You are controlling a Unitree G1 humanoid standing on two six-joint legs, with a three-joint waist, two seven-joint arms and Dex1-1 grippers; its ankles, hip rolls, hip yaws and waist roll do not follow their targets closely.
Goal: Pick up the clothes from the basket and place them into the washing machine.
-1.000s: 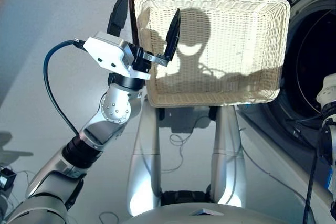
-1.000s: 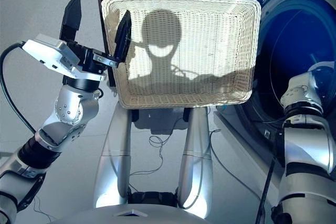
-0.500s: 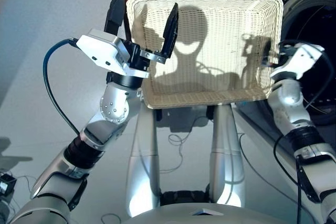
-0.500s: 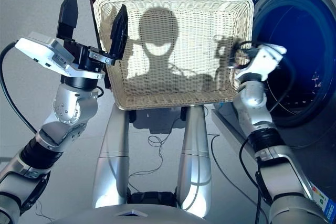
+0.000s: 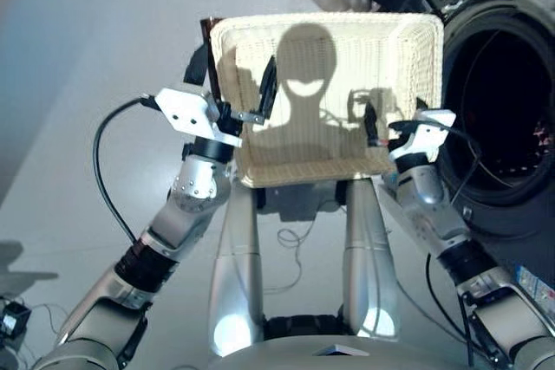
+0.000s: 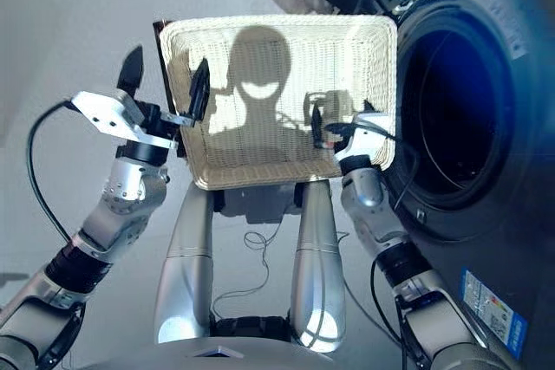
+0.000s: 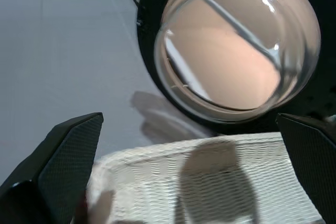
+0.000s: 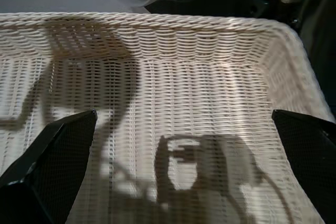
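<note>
Grey floor [image 5: 104,58]; basket [image 5: 408,36] beside washing machine [image 5: 503,127]; left tool [image 5: 232,84], right tool [image 6: 334,123] both spread.

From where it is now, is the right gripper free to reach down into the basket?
Probably yes. The right gripper, jaws open, hovers over the right part of the basket, whose woven floor shows bare beneath it in the right wrist view. No clothes show in it to pick up.

basket [image 5: 408,32]: 1 | washing machine [image 5: 512,214]: 1 | porthole door [image 7: 236,45]: 1 | cable [image 5: 108,179]: several
</note>
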